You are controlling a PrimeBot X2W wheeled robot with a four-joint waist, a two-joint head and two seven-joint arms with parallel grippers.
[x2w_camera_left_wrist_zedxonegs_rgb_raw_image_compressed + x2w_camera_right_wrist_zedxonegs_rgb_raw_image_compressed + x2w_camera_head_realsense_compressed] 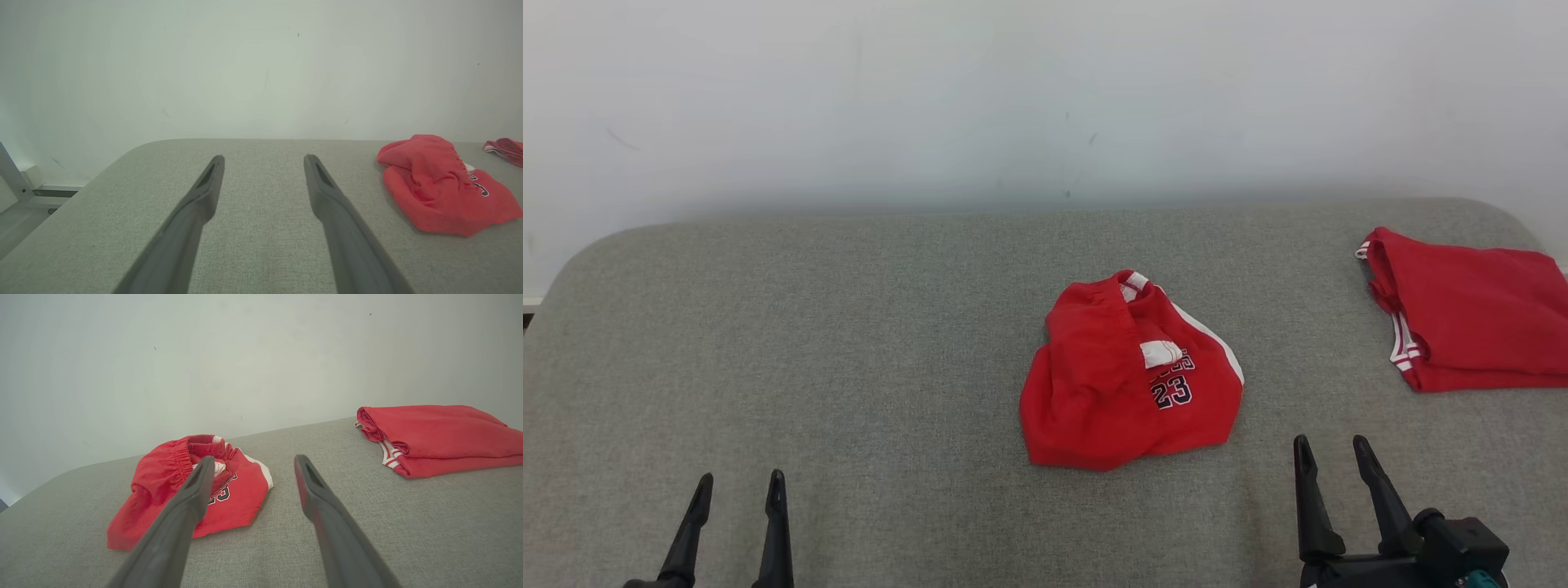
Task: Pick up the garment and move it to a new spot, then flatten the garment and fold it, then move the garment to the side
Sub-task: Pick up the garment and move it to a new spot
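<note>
Left claw fronts wide grey padding; garment lies centred.

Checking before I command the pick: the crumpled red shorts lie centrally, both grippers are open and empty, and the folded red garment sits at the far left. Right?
No: the folded red garment lies at the far right, per the head view. The crumpled red shorts do lie centrally; left gripper and right gripper are open, empty.
</note>
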